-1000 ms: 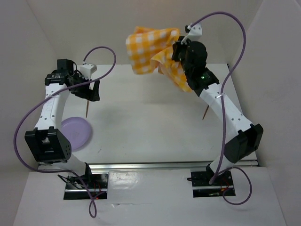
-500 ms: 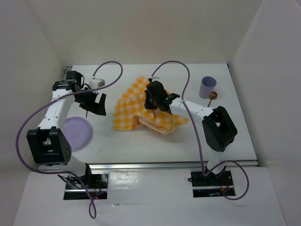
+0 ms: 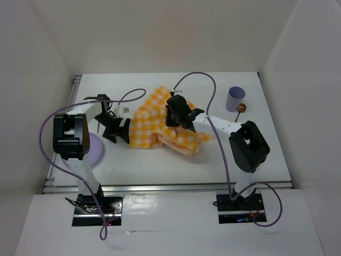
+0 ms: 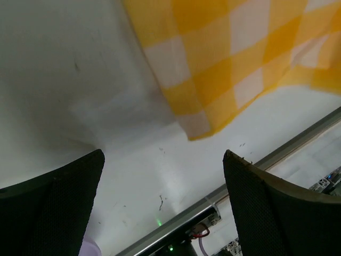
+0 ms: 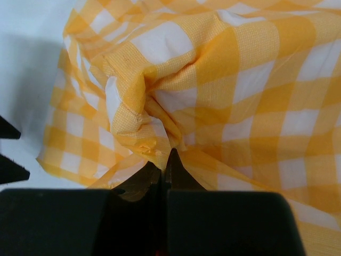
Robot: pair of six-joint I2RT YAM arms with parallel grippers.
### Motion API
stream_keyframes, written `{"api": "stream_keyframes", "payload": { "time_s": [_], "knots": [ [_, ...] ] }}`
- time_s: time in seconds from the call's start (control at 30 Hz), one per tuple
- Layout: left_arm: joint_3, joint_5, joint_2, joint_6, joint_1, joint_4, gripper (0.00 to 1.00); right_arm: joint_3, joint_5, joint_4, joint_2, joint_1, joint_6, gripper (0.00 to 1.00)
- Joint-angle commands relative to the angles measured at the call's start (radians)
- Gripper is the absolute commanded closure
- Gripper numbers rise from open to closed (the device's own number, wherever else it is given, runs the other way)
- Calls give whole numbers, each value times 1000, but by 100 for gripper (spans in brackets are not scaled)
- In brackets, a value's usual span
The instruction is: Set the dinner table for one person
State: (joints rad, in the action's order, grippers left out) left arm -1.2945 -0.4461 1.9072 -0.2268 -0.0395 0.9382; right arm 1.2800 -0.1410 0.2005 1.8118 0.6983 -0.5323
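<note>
Your table (image 3: 160, 160) is flat and white with faint scuffs. A metal rail (image 3: 170, 186) runs along its near edge, and white walls (image 3: 48, 106) close in on the other three sides. At the left edge a purple plate (image 3: 97, 152) lies partly under the left arm (image 3: 69, 133). The left gripper (image 4: 165, 176) hangs just beside the near left corner of the cloth (image 3: 146, 122), jaws wide apart, holding nothing. The cloth lies crumpled mid-table, with the right gripper (image 5: 166, 165) clamped on a bunched fold. Bare white runs from cloth to rail. Near the far right corner a cup (image 3: 235, 98) stands upright, with a small brown thing (image 3: 241, 108) just beside it.
</note>
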Motion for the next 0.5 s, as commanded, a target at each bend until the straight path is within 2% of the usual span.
{"api": "stream_keyframes", "payload": {
  "time_s": [0.0, 0.13, 0.27, 0.37, 0.4, 0.43, 0.47],
  "knots": [
    [-109, -75, 19, 46, 21, -21, 2, -18, -22, -33, -46, 20, 29, 100],
    [-166, -75, 102, 46, 73, -12, 2, -27, -43, -33, -46, 29, 29, 100],
    [-181, -66, 156, 46, 127, -12, 10, -27, -52, -24, -46, 29, 38, 100],
    [-181, -46, 216, 43, 127, 8, 34, -18, -31, -13, -46, 29, 49, 96],
    [-181, -72, 239, 23, 127, 20, 52, -8, -17, -13, -46, 29, 61, 86],
    [-181, -84, 239, 14, 127, 33, 62, -8, -6, -13, -46, 29, 61, 79],
    [-181, -85, 248, 14, 127, 42, 77, 1, 12, -4, -46, 29, 78, 73]
  ]
}}
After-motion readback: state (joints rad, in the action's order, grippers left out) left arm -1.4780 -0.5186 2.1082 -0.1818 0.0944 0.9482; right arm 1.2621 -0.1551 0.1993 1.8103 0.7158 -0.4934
